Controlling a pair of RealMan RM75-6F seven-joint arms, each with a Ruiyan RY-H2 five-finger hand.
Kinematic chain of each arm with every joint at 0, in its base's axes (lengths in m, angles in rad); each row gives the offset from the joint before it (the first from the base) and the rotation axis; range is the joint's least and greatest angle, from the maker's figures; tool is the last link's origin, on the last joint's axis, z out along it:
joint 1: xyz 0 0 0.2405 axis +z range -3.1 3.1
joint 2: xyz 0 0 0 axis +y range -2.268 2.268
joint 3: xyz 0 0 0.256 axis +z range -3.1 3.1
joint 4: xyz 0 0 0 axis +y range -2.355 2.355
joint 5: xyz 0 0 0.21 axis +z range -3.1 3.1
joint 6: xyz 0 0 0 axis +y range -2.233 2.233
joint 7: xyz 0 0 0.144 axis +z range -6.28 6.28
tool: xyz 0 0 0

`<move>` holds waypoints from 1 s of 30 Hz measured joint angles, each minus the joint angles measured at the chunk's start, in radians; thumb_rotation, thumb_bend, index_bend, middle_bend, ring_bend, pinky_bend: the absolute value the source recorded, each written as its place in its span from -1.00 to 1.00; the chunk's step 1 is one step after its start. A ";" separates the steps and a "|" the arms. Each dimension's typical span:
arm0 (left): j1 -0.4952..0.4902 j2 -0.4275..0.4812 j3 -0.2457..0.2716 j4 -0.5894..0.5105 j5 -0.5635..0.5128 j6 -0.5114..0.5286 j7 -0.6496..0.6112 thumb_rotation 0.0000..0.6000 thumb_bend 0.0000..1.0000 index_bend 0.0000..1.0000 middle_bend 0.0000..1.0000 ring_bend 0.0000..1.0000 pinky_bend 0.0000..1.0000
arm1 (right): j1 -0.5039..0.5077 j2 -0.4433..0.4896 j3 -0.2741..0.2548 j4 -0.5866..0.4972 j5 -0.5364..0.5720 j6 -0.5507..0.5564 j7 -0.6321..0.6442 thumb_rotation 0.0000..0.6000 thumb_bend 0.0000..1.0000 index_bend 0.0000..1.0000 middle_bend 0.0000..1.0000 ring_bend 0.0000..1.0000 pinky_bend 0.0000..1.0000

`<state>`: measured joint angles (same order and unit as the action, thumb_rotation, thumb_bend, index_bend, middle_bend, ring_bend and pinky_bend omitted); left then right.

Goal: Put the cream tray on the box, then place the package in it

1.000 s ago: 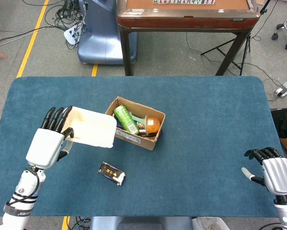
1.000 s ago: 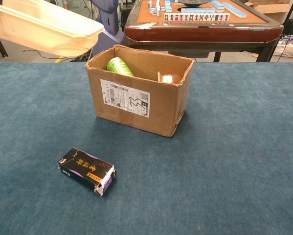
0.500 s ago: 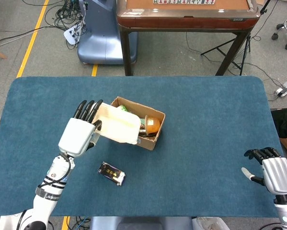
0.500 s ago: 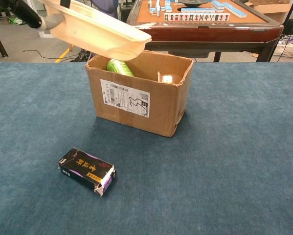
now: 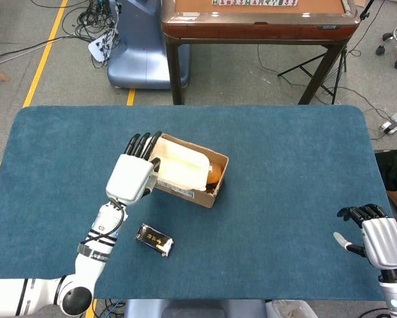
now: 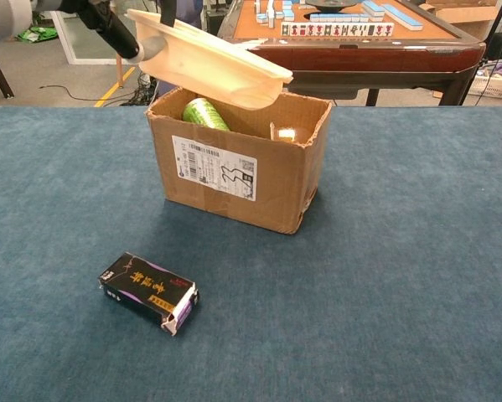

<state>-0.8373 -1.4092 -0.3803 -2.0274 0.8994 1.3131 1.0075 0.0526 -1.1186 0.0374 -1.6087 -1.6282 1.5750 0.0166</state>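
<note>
My left hand point(image 5: 133, 176) holds the cream tray point(image 5: 180, 168) by its left edge, and the tray hovers tilted just above the open cardboard box point(image 5: 197, 192). In the chest view the cream tray point(image 6: 213, 63) slants down to the right over the cardboard box point(image 6: 238, 163), with my left hand point(image 6: 100, 18) at the top left corner. The black package point(image 5: 154, 240) lies on the table in front of the box, also seen as the black package point(image 6: 148, 291) in the chest view. My right hand point(image 5: 377, 237) rests open at the table's right front edge.
Inside the box stand a green can point(image 6: 204, 115) and an orange round item point(image 5: 215, 173). A brown mahjong table point(image 5: 258, 20) stands behind the blue table point(image 5: 297, 165). A blue machine base point(image 5: 138, 53) sits on the floor at the back left.
My left hand has carried the cream tray to the right, from left of the box to over its opening. The package and the right hand have not moved.
</note>
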 measured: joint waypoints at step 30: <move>-0.128 -0.133 0.050 0.152 -0.063 0.046 -0.024 1.00 -0.73 -1.00 -1.00 -1.00 -0.82 | -0.001 0.005 0.000 0.003 0.000 0.003 0.018 1.00 -0.67 -0.07 0.05 -0.11 -0.28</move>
<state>-0.9650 -1.5426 -0.3303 -1.8757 0.8361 1.3596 0.9838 0.0521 -1.1138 0.0378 -1.6052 -1.6278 1.5779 0.0345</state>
